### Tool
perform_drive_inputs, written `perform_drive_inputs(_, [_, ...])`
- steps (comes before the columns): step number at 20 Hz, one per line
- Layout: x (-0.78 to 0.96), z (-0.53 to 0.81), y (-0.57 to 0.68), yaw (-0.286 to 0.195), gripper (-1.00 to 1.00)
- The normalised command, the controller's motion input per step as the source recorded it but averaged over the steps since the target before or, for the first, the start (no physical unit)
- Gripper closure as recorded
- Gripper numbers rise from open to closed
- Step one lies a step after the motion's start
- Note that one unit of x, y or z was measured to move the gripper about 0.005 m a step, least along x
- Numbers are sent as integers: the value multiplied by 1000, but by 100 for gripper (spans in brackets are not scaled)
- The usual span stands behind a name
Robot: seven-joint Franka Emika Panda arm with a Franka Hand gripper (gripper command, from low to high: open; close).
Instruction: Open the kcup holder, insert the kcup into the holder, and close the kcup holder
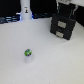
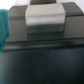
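Kcup holder [image 1: 63, 26] sits on the white surface [image 1: 55, 60] at the back of the exterior view, its drawer closed. Well in front of it, toward that view's left, stands the kcup [image 1: 28, 55], upright. Over the holder hangs the arm [image 1: 65, 6]; whether its pincer is apart or together I cannot tell. From the wrist view, the holder's [image 2: 45, 55] dark body fills the frame, a grey handle sticking out from it.
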Motion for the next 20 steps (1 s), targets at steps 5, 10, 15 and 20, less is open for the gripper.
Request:
perform_drive_inputs(5, [-32,-422,201,-25,-100])
perform_drive_inputs(10, [-203,-419,103,-4,-100])
perform_drive_inputs(15, [-358,-376,-16,18,-100])
perform_drive_inputs(20, [-352,-227,13,7,100])
